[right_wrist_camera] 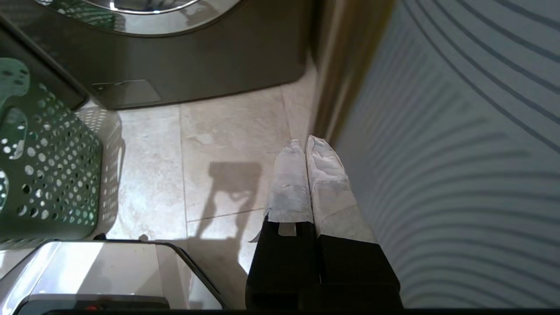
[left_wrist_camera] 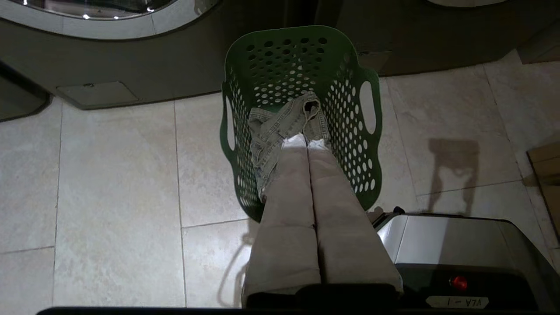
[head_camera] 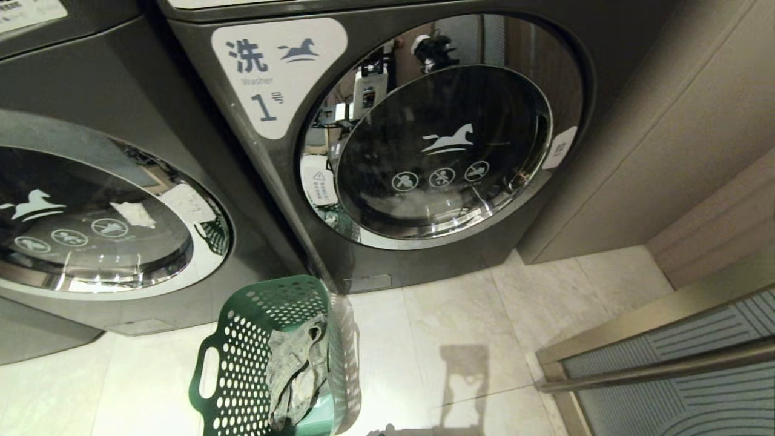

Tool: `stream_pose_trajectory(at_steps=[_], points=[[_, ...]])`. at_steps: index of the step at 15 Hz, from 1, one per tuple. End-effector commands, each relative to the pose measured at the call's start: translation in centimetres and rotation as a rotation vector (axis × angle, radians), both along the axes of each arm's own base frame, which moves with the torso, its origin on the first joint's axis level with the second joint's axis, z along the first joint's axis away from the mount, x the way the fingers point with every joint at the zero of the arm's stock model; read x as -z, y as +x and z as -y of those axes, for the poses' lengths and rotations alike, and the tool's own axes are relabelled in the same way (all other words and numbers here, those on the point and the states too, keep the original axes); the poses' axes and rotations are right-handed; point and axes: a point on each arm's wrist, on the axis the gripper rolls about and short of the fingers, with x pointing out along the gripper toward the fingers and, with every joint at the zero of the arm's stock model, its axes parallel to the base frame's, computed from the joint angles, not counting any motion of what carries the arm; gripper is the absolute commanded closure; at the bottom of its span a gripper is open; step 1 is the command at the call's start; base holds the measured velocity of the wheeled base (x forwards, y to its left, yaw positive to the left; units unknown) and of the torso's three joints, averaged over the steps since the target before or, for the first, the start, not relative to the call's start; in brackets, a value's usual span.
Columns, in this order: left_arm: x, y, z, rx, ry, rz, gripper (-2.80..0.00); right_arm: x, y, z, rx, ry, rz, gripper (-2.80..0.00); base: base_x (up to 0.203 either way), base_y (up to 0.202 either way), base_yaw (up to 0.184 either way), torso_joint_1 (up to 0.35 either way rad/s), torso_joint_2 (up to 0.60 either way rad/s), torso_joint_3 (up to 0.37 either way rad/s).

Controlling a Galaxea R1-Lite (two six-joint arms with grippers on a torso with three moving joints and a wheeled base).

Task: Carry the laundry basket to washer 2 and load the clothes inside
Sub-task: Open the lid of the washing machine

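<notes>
The dark green perforated laundry basket [head_camera: 242, 357] stands on the tiled floor before the gap between two washers. The grey-beige clothes [head_camera: 296, 369] lie bunched inside it. In the left wrist view my left gripper [left_wrist_camera: 307, 142] hangs shut and empty above the basket [left_wrist_camera: 284, 61], its tips over the clothes [left_wrist_camera: 271, 131]. My right gripper [right_wrist_camera: 305, 146] is shut and empty over bare floor, to the right of the basket [right_wrist_camera: 48, 166]. Neither gripper is in the head view. The washer on the left [head_camera: 91, 224] shows no readable number, so I cannot tell whether it is washer 2.
The washer labelled 1 [head_camera: 278, 79] faces me at centre, door closed. A beige wall panel [head_camera: 696, 151] and a ribbed grey panel with a metal frame [head_camera: 684, 363] close off the right side. My own base [left_wrist_camera: 446, 245] sits just behind the basket.
</notes>
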Motion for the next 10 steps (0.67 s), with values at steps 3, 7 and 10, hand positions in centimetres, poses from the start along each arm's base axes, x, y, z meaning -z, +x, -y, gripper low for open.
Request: stream_pose_trajectory(at_steps=[3,7,10], points=[[0.02,0.0,0.0,-0.001,-0.001,-0.001,0.0,0.0,0.01,0.0,0.0,0.0,-0.002,0.0,0.0,-0.001,-0.021,0.0,0.0,0.001],[0.02,0.0,0.0,-0.001,-0.001,-0.001,0.0,0.0,0.01,0.0,0.0,0.0,-0.001,0.0,0.0,0.0,0.0,0.0,0.0,0.0],[0.02,0.0,0.0,-0.001,-0.001,-0.001,0.0,0.0,0.0,0.0,-0.002,0.0,-0.001,0.0,0.0,0.0,0.0,0.0,0.0,0.0]])
